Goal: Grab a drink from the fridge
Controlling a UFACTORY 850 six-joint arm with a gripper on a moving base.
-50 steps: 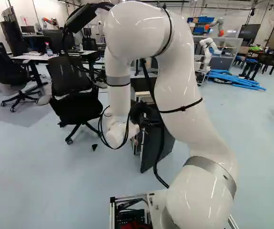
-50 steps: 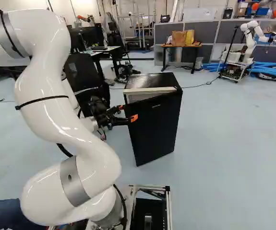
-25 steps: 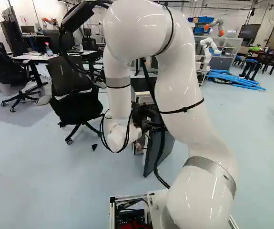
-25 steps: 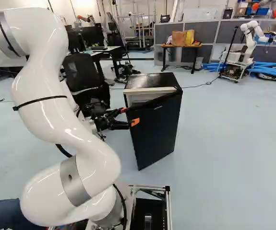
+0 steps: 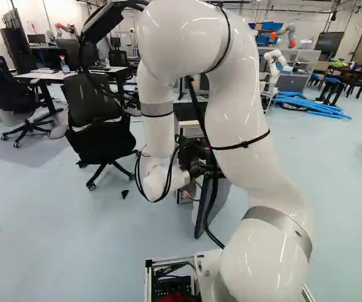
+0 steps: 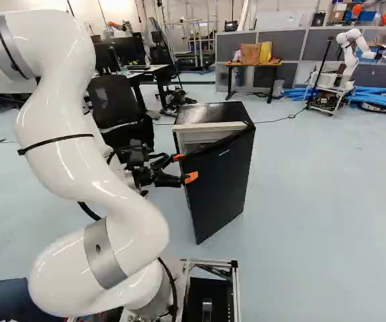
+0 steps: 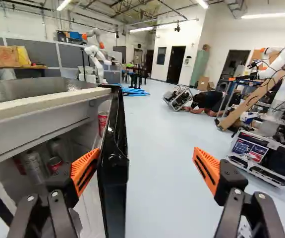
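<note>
Drinks cans (image 7: 54, 161) sit inside the part-open fridge (image 6: 209, 114), and our claw (image 7: 146, 150) is spread wide, gripping nothing, inner pad (image 7: 84, 171) against or just beside the door (image 7: 113, 183). We'd nudge it outward along its hinge arc tbh, keep clear of the cabinet rim (image 7: 38, 101), and use the floor (image 7: 157, 198) beyond for swing room.

The rounded white arm (image 6: 65, 157) has grey bands (image 6: 103, 253), black cables (image 5: 214, 239) and a black, orange-padded end effector (image 6: 185, 168).
</note>
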